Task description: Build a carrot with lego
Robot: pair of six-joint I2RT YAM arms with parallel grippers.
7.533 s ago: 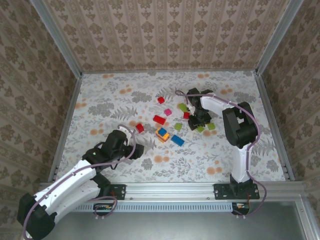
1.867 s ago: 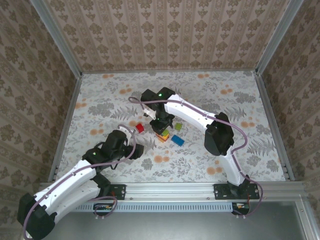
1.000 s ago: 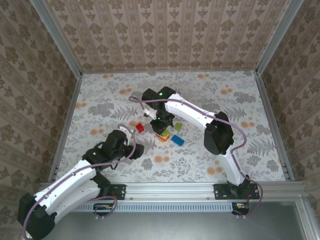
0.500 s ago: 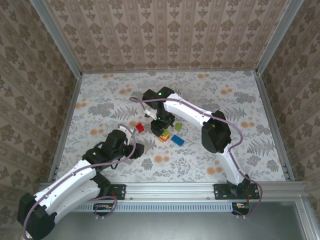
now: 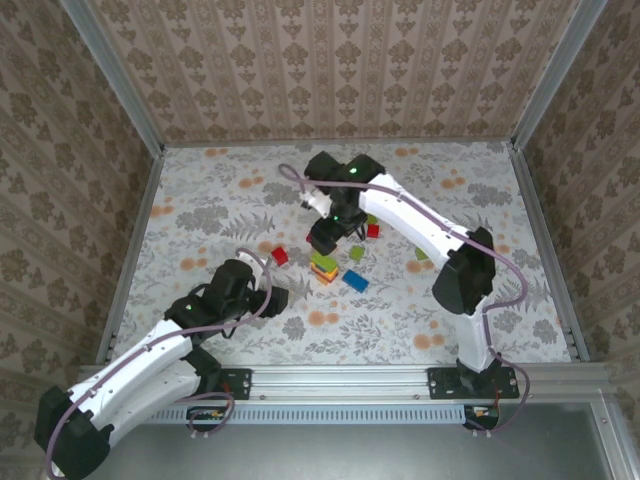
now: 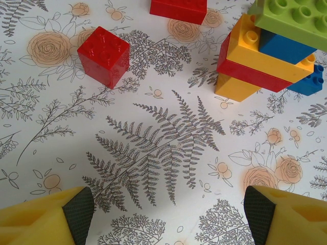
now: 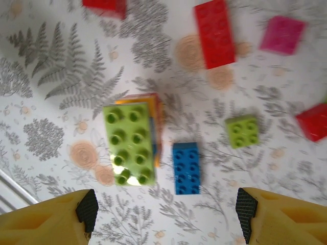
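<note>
Right, nearest us the left gripper (image 6: 163, 217) hovers low over the flowered table (image 5: 200, 210), its yellow fingers (image 6: 41, 217) spread wide with nothing between them but printed ferns. Just beyond it we see a red cube (image 6: 104, 55) sitting alone, apart from everything else. To its right stands the lego stack (image 5: 323, 267): a long green brick (image 7: 129, 143) on top, blue under it, then orange, red and orange layers down to the table. A loose blue brick (image 7: 185, 167) lies just beside the stack on its right side, parallel to it and not touching. Now over the stack's far side hangs the right gripper (image 5: 325, 238), and from its wrist camera we find both fingertips (image 7: 56, 217) well apart, jaws wide, holding nothing, with the stack standing free below. Farther out, a small green brick (image 7: 241, 130) rests by itself, then a long red brick (image 7: 214, 33) and a magenta brick (image 7: 282, 34) lie near each other, a blurred red piece (image 7: 312, 121) off to one side.
</note>
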